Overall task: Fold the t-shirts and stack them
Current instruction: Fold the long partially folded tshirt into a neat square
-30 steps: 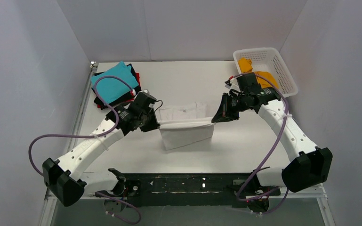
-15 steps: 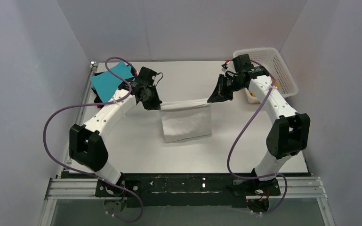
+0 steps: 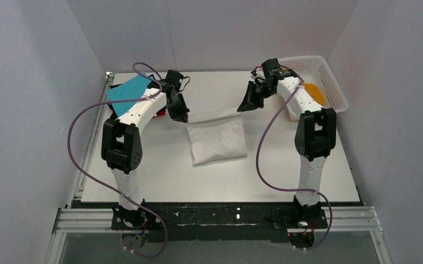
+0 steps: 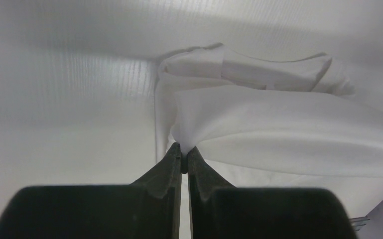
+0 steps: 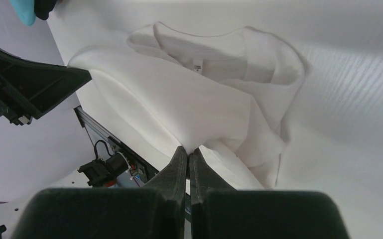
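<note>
Left gripper (image 3: 182, 116) and right gripper (image 3: 243, 108) pinch the white t-shirt (image 3: 218, 142) (stretched taut); either shallow grip could slip.

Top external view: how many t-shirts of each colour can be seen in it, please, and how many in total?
white t-shirt: 1
teal t-shirt: 1
black t-shirt: 1 (only edges show)
red t-shirt: 1 (only an edge shows)
orange t-shirt: 1 (in the basket)
Total: 5 visible; the left arm hides the rest of the pile.
</note>
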You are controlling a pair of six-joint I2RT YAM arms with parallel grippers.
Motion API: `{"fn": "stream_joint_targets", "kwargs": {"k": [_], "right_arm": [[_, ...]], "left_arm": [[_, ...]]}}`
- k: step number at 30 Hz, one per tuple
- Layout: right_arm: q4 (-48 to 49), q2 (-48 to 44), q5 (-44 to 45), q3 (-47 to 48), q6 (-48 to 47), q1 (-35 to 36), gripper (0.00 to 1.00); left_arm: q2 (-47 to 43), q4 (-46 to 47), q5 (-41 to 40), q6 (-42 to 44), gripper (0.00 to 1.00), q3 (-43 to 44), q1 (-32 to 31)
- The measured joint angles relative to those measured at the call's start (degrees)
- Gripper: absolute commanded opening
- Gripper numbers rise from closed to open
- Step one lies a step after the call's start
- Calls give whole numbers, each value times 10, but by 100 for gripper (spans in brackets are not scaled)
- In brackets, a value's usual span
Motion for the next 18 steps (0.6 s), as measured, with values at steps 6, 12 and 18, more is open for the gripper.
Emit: {"fn": "stream_joint_targets", "kwargs": {"k": [6, 12, 18], "right_arm": [[7, 62, -5, 39, -5, 0, 1], [12, 111, -15, 76, -6, -1, 21], [-4, 150, -9, 146, 0, -5, 77]], "left_arm": [[41, -29, -2, 3, 0, 37, 6], [71, -51, -18, 3, 17, 70, 7], [89, -80, -28, 11, 81, 120, 14]]}}
